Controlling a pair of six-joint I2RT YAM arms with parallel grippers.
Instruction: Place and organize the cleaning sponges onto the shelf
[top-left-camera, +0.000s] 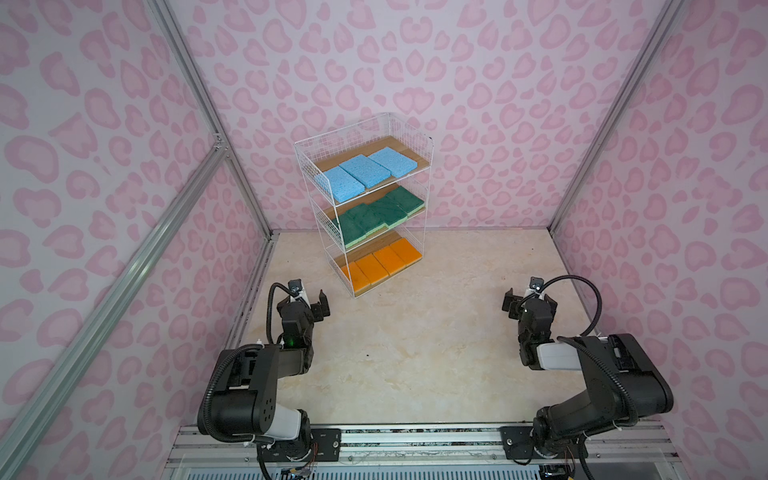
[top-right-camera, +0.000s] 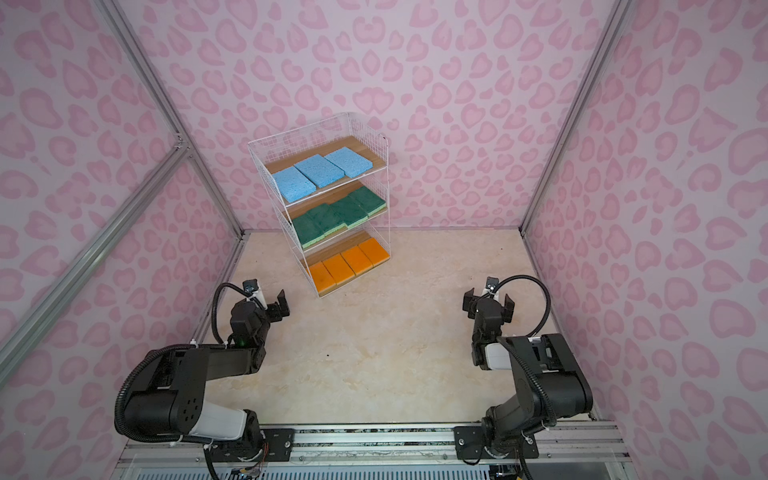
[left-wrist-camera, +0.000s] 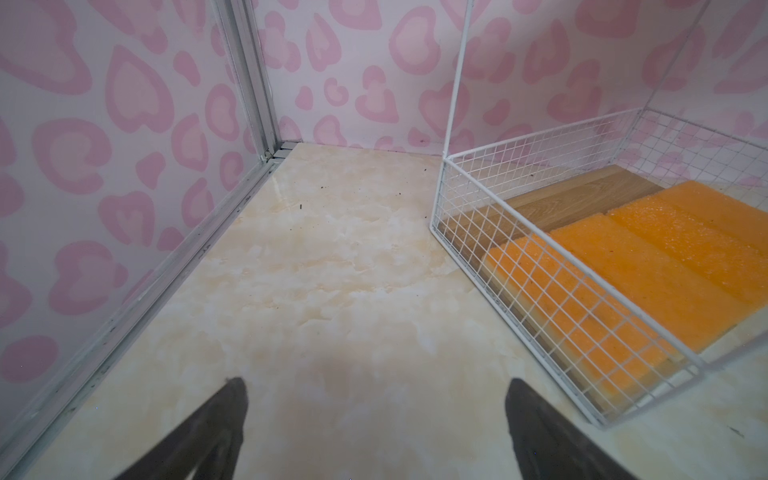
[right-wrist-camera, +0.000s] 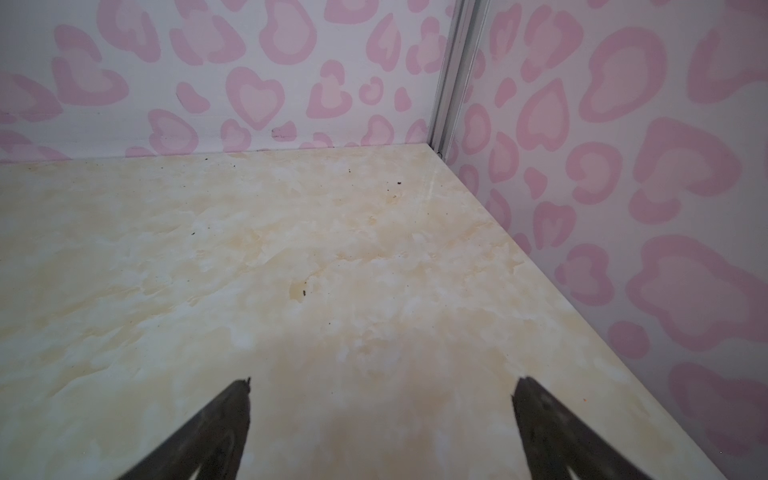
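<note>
At the centre of both top views we see the three-tier wire shelf (top-left-camera: 397, 143) on the marbled table (top-left-camera: 415, 340), with blue sponges (top-left-camera: 365, 170) on top, green sponges (top-left-camera: 380, 214) in the middle and orange sponges (top-left-camera: 380, 264) at the bottom. Lower left, the left gripper (top-left-camera: 309, 301) hangs spread wide and empty. Lower right, the right gripper (top-left-camera: 530, 301) does likewise.

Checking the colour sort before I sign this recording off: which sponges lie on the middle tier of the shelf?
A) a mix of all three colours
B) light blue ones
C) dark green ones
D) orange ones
C: in a top view the dark green sponges fill the middle tier of the shelf, with the light blue sponges on the tier above and the orange sponges on the tier below.
</note>
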